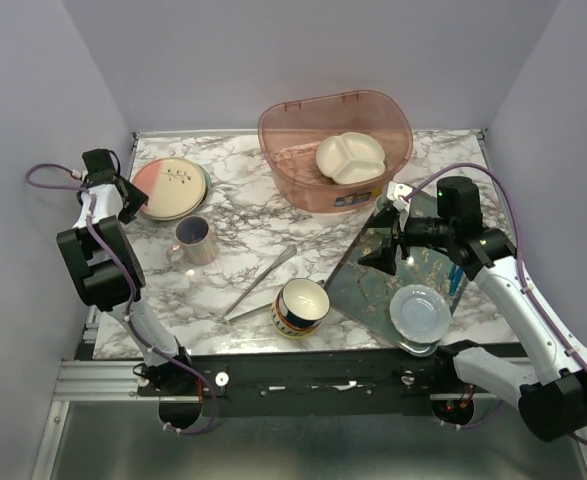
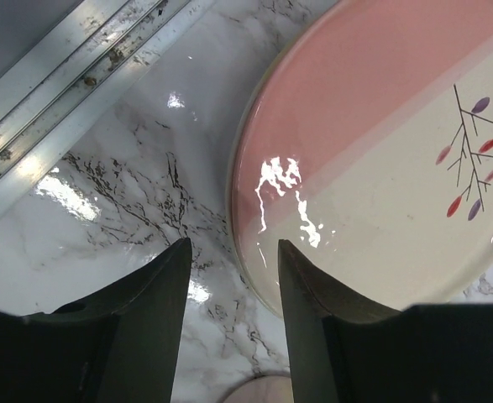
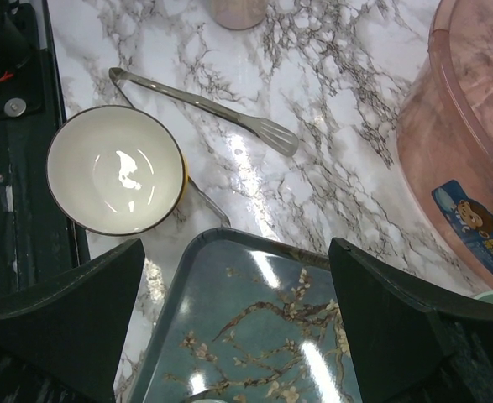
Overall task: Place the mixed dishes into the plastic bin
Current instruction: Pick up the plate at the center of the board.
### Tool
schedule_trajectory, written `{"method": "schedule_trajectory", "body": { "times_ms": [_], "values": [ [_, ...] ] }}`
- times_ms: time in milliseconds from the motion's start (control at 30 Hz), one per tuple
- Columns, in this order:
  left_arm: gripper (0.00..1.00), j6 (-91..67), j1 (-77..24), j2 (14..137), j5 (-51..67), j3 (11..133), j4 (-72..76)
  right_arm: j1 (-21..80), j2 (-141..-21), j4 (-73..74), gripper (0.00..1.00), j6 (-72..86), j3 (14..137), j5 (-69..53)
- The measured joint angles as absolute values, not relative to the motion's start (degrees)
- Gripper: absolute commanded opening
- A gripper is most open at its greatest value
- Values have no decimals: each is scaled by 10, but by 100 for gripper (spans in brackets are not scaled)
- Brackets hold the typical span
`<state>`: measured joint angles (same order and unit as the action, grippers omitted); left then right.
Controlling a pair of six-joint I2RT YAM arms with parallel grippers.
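Observation:
The translucent pink plastic bin [image 1: 303, 175] stands at the back and holds a cream divided dish [image 1: 351, 157]. The pink-and-cream plate [image 1: 170, 187] lies at the far left on a green-rimmed plate [image 1: 206, 184]. My left gripper [image 1: 133, 203] is open at its near-left edge; in the left wrist view [image 2: 233, 252] the plate's [image 2: 380, 159] rim lies between the jaws. The lilac mug [image 1: 193, 240] and the navy-and-yellow bowl [image 1: 301, 306] stand on the table. My right gripper [image 1: 381, 255] is open and empty above the floral tray [image 3: 263, 336]. No small red bowl shows.
Long metal tongs [image 1: 263, 283] lie between the mug and the bowl. The floral tray [image 1: 368, 280] at front right carries a pale blue-green small plate [image 1: 420, 312]. In the right wrist view the bowl [image 3: 116, 172], tongs [image 3: 204, 105] and bin wall [image 3: 473, 143] show.

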<state>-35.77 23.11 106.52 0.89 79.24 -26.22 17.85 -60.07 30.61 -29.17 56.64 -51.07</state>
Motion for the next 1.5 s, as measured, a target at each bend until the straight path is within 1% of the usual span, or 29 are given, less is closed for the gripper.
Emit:
{"method": "schedule_trajectory", "body": {
  "times_ms": [200, 267, 333, 400, 600, 700, 767, 867, 1133, 1233, 1267, 1333, 1367, 1433, 1500],
  "values": [
    [50, -357, 225, 1081, 8, 811, -263, 179, -601, 307, 98, -294, 566, -506],
    [47, -357, 222, 1085, 8, 817, -263, 179, -601, 307, 98, -295, 566, -504],
    [47, -357, 220, 1089, 8, 821, -263, 179, -601, 307, 98, -296, 566, -504],
    [43, -356, 220, 1092, 6, 824, -263, 179, -601, 307, 98, -296, 566, -503],
    [43, -353, 220, 1098, 1, 826, -263, 179, -601, 308, 98, -296, 566, -502],
    [41, -353, 220, 1100, -4, 826, -263, 179, -601, 308, 98, -296, 566, -502],
    [36, -352, 220, 1102, -6, 826, -263, 179, -601, 309, 99, -296, 566, -502],
    [32, -351, 220, 1105, -8, 826, -263, 179, -601, 310, 98, -296, 566, -502],
    [29, -350, 220, 1108, -9, 826, -263, 179, -601, 311, 98, -296, 566, -502],
    [24, -350, 220, 1108, -9, 826, -263, 179, -600, 311, 98, -296, 566, -501],
    [18, -350, 220, 1108, -9, 826, -263, 179, -600, 311, 98, -296, 566, -501],
    [13, -349, 220, 1108, -9, 826, -263, 179, -599, 311, 98, -296, 566, -501],
    [6, -350, 220, 1108, -9, 826, -263, 179, -599, 311, 98, -296, 566, -501],
    [0, -350, 220, 1108, -9, 826, -264, 179, -598, 311, 99, -296, 566, -501],
    [0, -350, 220, 1108, -9, 826, -263, 179, -597, 311, 98, -296, 566, -501]
  ]
}}
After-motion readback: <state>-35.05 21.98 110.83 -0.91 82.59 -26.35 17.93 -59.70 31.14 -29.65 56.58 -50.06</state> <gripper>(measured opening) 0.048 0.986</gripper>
